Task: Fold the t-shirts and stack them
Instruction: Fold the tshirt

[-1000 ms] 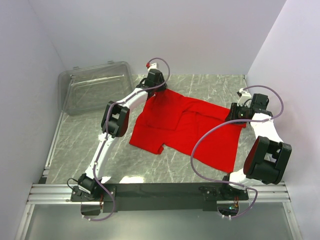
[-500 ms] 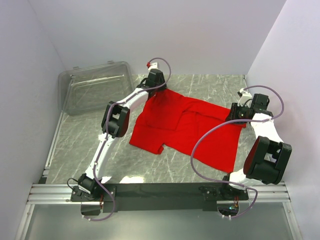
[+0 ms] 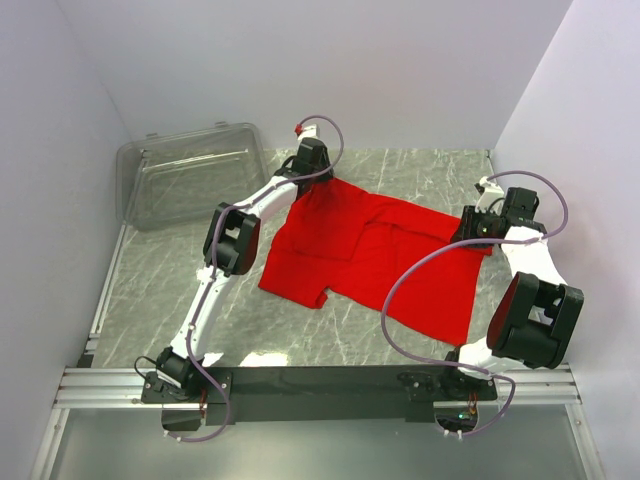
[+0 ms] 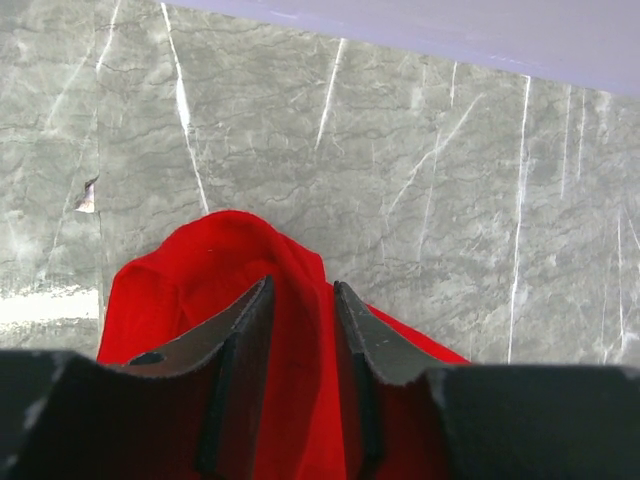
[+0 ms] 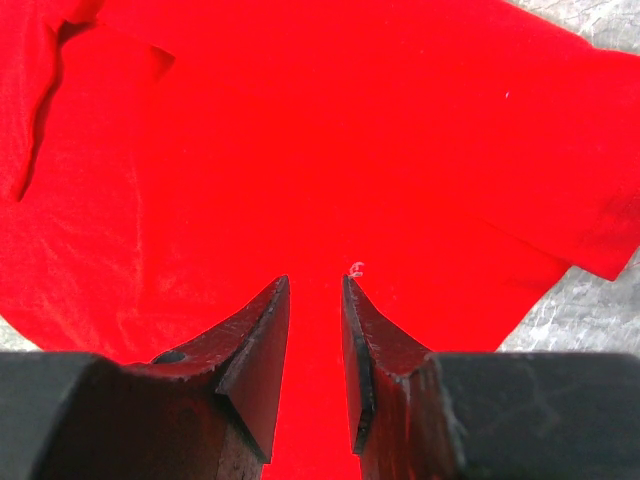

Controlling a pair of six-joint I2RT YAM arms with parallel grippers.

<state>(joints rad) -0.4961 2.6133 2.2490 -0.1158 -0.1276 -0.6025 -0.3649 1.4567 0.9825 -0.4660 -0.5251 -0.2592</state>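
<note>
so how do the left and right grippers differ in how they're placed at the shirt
Left gripper is part open at a raised far corner of the t-shirt; right gripper hovers part open over flat cloth near its right edge. Left arm reaches far out; right arm is folded close. Both are part open.

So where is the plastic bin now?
In the top view, the clear plastic bin sits in the far left corner of the table, left of the left hand.

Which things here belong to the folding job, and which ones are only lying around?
Part of the job:
red t-shirt
left gripper, part open at its cloth
right gripper, part open over its cloth

Just lying about:
clear plastic bin, far left, apart from the shirt
</note>
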